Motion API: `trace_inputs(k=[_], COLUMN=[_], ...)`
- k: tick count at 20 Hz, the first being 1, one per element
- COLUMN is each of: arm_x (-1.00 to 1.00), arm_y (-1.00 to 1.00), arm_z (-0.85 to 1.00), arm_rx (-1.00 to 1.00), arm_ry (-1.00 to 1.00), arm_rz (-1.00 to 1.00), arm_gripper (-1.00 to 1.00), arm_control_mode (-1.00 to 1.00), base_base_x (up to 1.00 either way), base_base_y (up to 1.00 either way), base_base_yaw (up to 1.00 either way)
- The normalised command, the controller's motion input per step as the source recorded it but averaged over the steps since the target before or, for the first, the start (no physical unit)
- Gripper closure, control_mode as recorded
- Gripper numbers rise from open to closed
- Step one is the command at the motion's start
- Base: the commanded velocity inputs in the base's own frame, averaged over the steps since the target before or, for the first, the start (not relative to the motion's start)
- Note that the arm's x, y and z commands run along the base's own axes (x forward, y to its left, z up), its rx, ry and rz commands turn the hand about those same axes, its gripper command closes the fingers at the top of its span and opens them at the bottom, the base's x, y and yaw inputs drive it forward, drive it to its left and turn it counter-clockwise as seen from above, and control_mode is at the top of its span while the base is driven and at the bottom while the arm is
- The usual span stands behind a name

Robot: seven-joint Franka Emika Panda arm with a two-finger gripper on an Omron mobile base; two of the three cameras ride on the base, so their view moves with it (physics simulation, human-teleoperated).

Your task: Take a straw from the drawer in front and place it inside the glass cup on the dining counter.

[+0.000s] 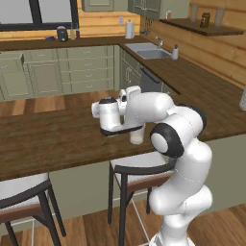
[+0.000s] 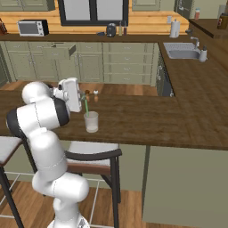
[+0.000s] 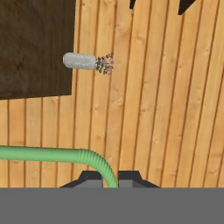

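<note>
Item: thin light-green bendy plastic straw (image 2: 86, 107), pinched between my nearly closed fingers (image 3: 110, 177) at its upper end. Location: just above the small clear glass tumbler (image 2: 91, 121) on the dark wood-grain dining tabletop (image 2: 147, 120), lower tip at or just inside the rim. Orientation: long axis near upright, 12 to 6 o'clock in the right base view. Handling, I judge: very light, slightly flexible, slippery; grip near the top. Tumbler fragile, easily tipped.

The dining counter (image 2: 147, 120) lies mostly bare around the glass cup (image 2: 91, 122). Two small shakers (image 2: 91, 93) stand near, just behind it. A stool (image 2: 91, 156) sits below the edge.
</note>
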Motion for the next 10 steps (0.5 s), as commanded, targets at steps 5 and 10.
trace_inputs(k=[5,10], arm_x=[0.25,0.32], arm_y=[0.00,0.02], arm_z=[-0.12,-0.11], arm_rx=[0.00,0.00], arm_ry=[0.01,0.01], arm_rz=[-0.02,-0.01], arm_gripper=[1.00,1.00], arm_control_mode=[-1.00,-1.00], base_base_x=[0.00,0.00], base_base_y=[0.00,0.00], base_base_yaw=[0.00,0.00])
